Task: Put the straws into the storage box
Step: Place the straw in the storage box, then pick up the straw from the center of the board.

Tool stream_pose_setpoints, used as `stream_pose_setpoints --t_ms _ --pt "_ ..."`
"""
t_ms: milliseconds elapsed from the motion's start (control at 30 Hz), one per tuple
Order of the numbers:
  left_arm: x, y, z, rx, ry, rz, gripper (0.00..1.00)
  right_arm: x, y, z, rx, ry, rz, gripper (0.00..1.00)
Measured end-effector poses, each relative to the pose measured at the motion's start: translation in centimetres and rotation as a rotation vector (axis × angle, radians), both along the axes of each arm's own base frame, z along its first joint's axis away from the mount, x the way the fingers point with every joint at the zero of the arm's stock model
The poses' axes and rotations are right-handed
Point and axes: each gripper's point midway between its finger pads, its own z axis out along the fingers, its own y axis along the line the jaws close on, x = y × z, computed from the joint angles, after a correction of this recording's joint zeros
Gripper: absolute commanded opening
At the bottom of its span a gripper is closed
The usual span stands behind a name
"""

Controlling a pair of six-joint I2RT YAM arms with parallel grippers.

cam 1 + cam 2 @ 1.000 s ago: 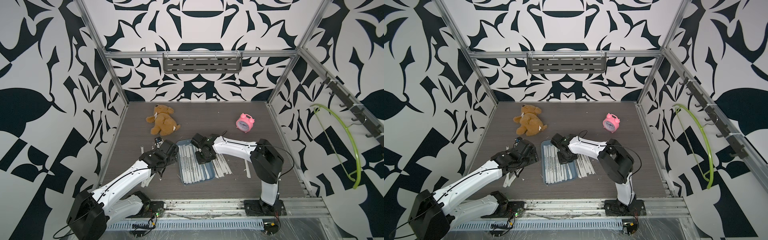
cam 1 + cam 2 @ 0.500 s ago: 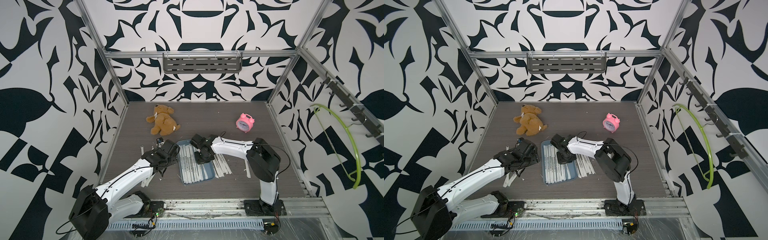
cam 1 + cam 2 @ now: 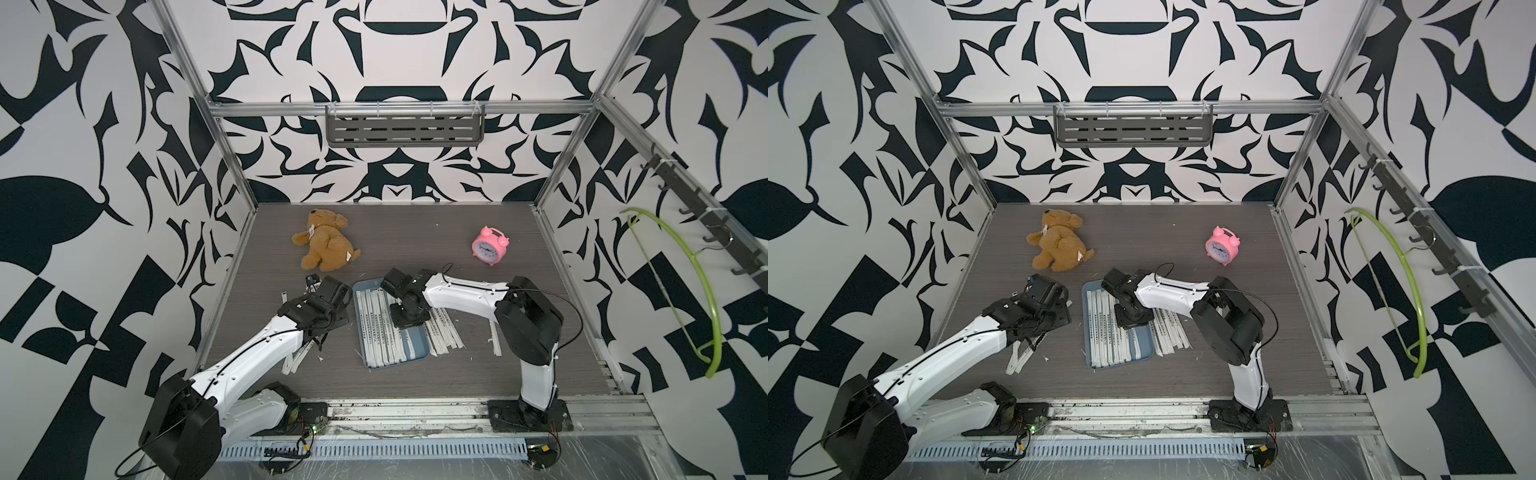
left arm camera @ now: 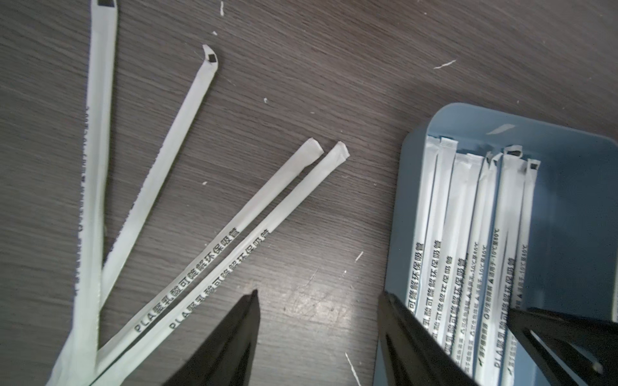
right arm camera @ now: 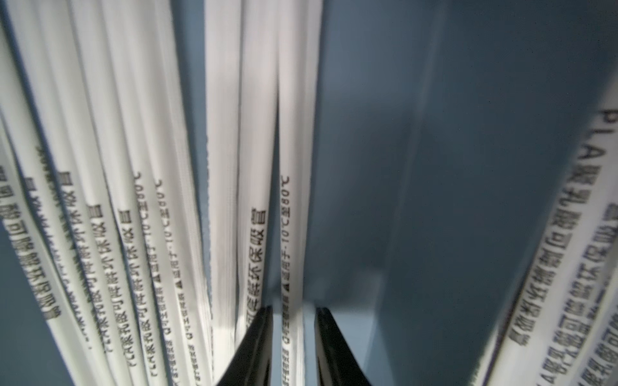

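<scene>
one straw point(image 5: 291, 217), between parted right hand point(image 5: 294, 311) jaws

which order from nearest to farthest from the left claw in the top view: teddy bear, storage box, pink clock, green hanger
From the left claw:
1. storage box, right beside it
2. teddy bear, behind it
3. pink clock, back right
4. green hanger, right wall
</scene>
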Motion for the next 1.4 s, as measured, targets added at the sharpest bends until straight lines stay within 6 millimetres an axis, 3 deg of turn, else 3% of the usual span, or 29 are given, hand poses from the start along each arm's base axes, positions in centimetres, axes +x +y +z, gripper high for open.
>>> stream_pose_setpoints --t_ms 433,833,1033,1233,1400 --pt "-1.6 2.8 -4.7 0.055 0.253 0.076 0.6 1.1 0.5 5.8 0.109 -0.093 -0.013 0.31" --pt "-1.9 3.6 -7.1 0.091 0.35 0.074 0.5 1.0 0.1 5.6 0.101 -0.093 -0.017 0.31" --pt "-1.7 3.7 -7.4 0.103 0.355 0.054 0.45 1.0 0.1 5.7 0.106 -0.096 -0.018 0.31" --pt "-1.4 3.3 -7.5 0.093 0.356 0.031 0.28 1.1 0.1 5.7 0.107 -0.098 -0.018 0.31" --pt "-1.2 2.7 -7.5 0.066 0.354 0.017 0.21 1.1 0.1 5.7 0.107 -0.099 -0.018 0.31"
